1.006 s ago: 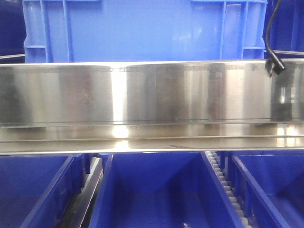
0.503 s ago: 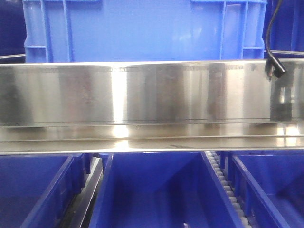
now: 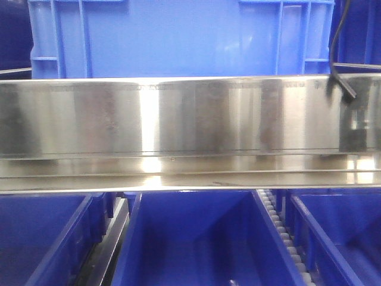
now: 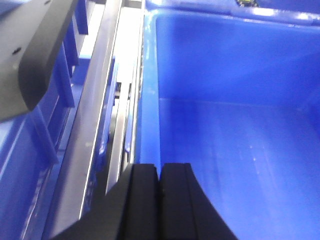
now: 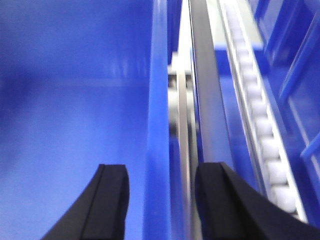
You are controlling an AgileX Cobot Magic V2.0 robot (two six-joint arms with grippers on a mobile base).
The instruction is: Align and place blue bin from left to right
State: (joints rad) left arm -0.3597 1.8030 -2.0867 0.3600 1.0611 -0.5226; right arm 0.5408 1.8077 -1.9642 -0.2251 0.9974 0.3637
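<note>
The blue bin (image 3: 178, 39) stands behind a steel rail, filling the top of the front view. In the left wrist view its inside (image 4: 235, 100) lies to the right. My left gripper (image 4: 161, 170) sits shut just above its left wall, the fingers pressed together with nothing showing between them. In the right wrist view my right gripper (image 5: 161, 172) is open and straddles the bin's right wall (image 5: 157, 115), one finger inside the bin and one outside. Neither gripper shows in the front view.
A broad stainless rail (image 3: 190, 119) crosses the front view. Darker blue bins (image 3: 196, 244) sit below it, beside a strip of white rollers (image 3: 280, 232). A black cable (image 3: 338, 71) hangs at the right. Steel rails (image 4: 95, 125) and rollers (image 5: 260, 125) run along the bin's sides.
The black cable end at the right of the front view has shifted slightly to the left. The bin and the rail have not moved.
</note>
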